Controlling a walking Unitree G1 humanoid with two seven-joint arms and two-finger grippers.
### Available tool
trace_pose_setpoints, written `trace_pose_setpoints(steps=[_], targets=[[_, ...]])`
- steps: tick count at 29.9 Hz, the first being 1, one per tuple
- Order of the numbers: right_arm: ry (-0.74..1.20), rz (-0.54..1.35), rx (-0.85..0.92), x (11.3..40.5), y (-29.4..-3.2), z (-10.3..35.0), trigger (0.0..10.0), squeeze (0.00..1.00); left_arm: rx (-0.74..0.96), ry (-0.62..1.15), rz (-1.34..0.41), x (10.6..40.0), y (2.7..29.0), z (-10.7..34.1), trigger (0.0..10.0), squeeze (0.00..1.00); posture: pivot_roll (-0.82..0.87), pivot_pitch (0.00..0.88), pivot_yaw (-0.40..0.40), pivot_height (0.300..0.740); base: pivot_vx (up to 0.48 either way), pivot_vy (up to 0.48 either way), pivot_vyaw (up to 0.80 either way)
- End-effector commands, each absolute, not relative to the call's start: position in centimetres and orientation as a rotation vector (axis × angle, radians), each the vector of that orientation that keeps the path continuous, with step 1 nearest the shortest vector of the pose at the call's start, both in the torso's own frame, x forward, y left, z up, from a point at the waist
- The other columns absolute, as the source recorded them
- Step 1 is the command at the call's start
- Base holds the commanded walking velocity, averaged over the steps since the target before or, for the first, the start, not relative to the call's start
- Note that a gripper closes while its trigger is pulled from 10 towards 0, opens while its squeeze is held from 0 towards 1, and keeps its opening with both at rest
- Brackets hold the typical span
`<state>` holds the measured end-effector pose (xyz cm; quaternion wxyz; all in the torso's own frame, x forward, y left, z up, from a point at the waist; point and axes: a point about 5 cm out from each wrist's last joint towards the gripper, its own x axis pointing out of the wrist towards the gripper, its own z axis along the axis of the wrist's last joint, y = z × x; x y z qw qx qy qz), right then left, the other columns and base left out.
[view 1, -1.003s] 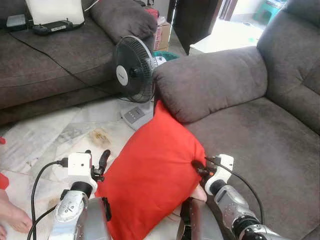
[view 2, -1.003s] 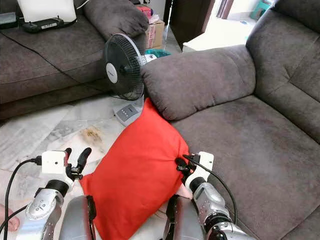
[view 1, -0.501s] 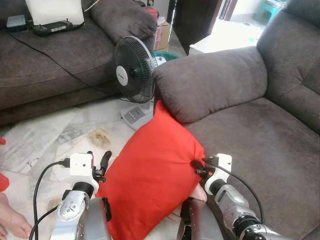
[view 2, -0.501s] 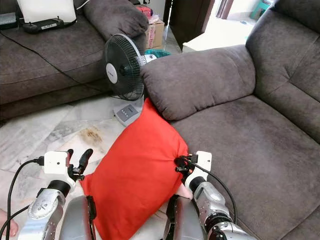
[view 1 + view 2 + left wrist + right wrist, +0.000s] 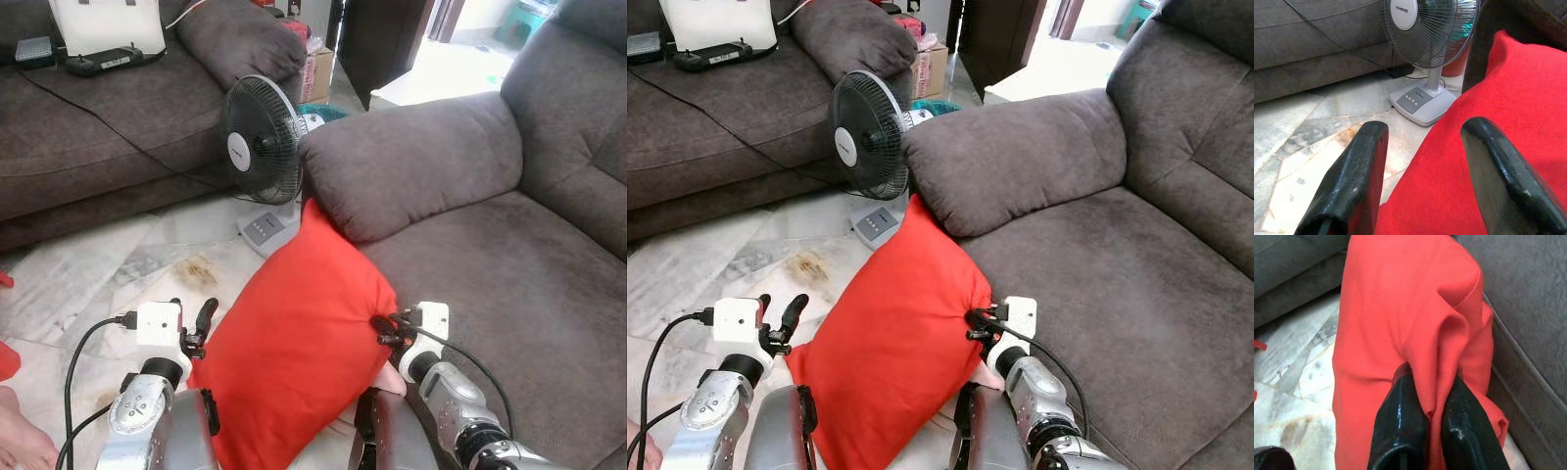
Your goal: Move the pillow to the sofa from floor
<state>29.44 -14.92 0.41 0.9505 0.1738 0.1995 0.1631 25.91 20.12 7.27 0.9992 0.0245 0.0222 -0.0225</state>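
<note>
Against the grey fabric sofa (image 5: 509,245), plump red cloth pillow (image 5: 294,343) almost still, right gripper (image 5: 1422,418) still clenched on its edge, left gripper (image 5: 1422,181) spread wide beside it.

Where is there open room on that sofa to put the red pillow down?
The wide grey seat cushion, between the armrest and the backrest, is bare. It is crowded on the floor side: the red pillow stands there close to the fan.

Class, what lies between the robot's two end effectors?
The red pillow, seen in the eye views: the right end effector pinches its edge, the left end effector is beside it.
</note>
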Motion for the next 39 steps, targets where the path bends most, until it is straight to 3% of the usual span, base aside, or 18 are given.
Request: trace_pose_setpoints(steps=[1,20,39], targets=[[0.368,0.352,0.363,29.46,-14.89,0.7,10.0,0.0,0.06,0.05,-0.058,25.77,19.81,7.03,10.0,0.0,0.21,0.025,-0.127,0.53,0.0,0.0,0.0],[0.314,0.324,0.365,29.47,-14.78,0.98,10.0,0.0,0.06,0.059,-0.071,25.63,19.66,6.88,10.0,0.0,0.21,0.066,-0.122,0.53,0.0,0.0,0.0],[0.325,0.268,0.369,29.42,-15.2,0.75,10.0,0.0,0.069,0.055,-0.083,25.76,19.59,7.1,10.0,0.0,0.21,0.078,-0.114,0.653,0.0,0.0,0.0]])
